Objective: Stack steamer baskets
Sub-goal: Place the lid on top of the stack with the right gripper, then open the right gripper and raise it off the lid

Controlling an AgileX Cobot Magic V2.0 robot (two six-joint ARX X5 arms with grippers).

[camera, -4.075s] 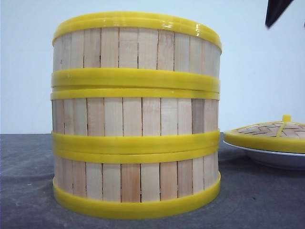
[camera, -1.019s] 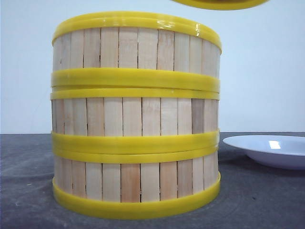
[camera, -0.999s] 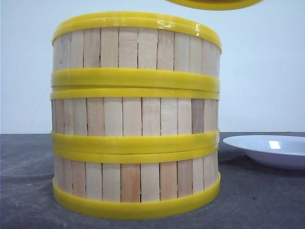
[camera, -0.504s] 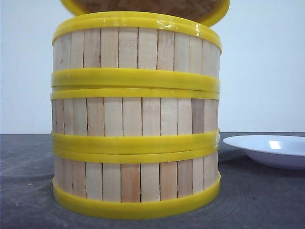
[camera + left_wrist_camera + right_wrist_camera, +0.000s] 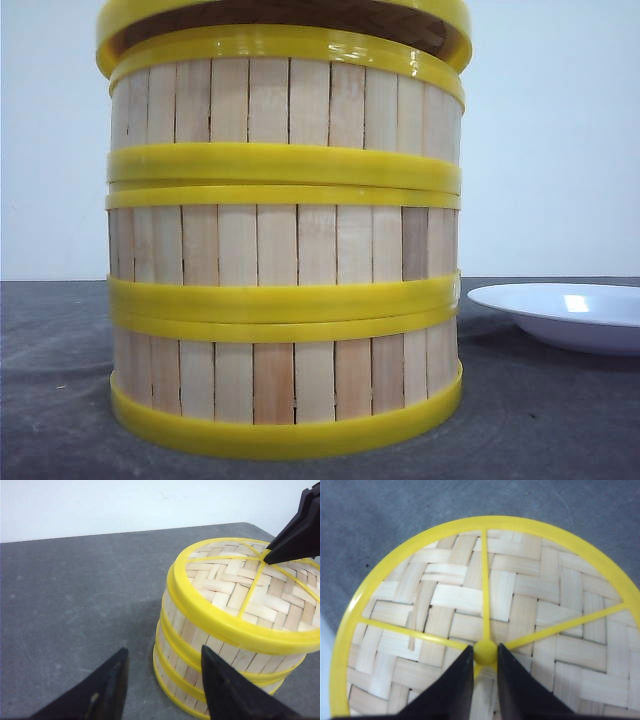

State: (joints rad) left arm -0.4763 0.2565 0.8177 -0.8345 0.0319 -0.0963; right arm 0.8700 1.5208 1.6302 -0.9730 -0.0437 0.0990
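Even, bright diffuse light, soft shadows only; specular glare on the top steamer basket [image 5: 285, 90] rim and plate [image 5: 570, 312]; left gripper [image 5: 162, 680] fingers blurred, close-range.

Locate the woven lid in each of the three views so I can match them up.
Front view: the lid sits at the top edge, over the stack of steamer baskets.
Left wrist view: it caps the stack at right, the right pincer on its middle.
Right wrist view: it fills the picture, that pincer closed on its knob.
Shared landmark: the lid's yellow rim.
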